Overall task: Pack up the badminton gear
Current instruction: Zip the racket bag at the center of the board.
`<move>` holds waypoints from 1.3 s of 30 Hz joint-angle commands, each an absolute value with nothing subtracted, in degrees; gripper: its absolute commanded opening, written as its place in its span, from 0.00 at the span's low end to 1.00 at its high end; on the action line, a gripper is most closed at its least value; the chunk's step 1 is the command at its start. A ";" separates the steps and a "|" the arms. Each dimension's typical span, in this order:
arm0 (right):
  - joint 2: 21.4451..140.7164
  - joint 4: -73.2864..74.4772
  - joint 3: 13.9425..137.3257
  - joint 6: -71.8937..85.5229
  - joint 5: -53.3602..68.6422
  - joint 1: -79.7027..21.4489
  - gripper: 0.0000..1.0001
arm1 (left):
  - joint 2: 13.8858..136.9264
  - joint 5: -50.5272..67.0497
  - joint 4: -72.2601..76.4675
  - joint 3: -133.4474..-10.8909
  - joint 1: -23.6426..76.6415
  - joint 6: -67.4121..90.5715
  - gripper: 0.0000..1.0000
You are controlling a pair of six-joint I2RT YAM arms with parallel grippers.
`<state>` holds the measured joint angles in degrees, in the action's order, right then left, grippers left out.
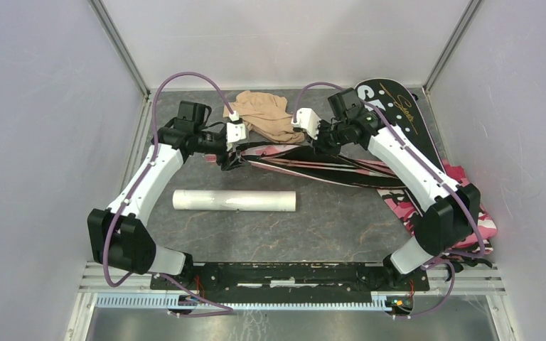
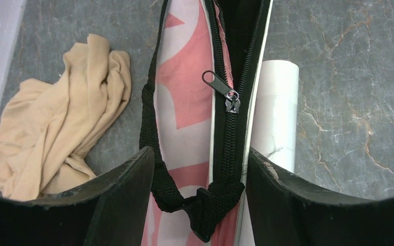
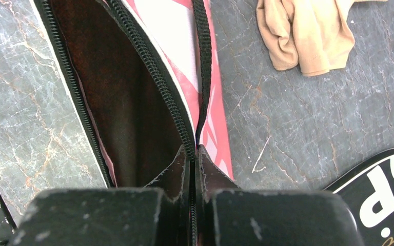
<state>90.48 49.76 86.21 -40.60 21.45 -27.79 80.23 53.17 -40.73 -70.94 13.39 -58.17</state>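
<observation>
A pink and black racket cover hangs between my two grippers at the back middle. My left gripper is open; its jaws stand either side of the cover's end, where a black strap loop sits below the zipper pull. My right gripper is shut on the cover's zipper edge, and the cover's dark inside gapes open. The long white tube lies on the table in front of the cover. A second black cover lies at the back right. No rackets or shuttlecocks are in view.
A tan cloth is bunched at the back middle, behind the grippers. A pink camouflage cloth lies at the right under the right arm. Grey walls close in the left, right and back sides.
</observation>
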 commanded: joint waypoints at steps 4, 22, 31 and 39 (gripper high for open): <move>89.77 51.93 90.68 -45.17 30.66 -26.25 0.00 | 80.63 51.80 -44.26 -73.53 13.56 -59.76 0.61; 95.62 61.14 94.23 -51.27 31.48 -24.89 0.12 | 77.51 52.17 -44.20 -73.74 13.62 -62.37 0.02; 98.26 65.66 102.75 -45.79 36.90 -24.67 0.53 | 75.00 53.55 -42.66 -73.07 13.58 -62.40 0.02; 97.96 60.30 104.23 -38.22 46.30 -24.63 0.58 | 72.78 57.59 -40.80 -68.48 13.59 -68.89 0.02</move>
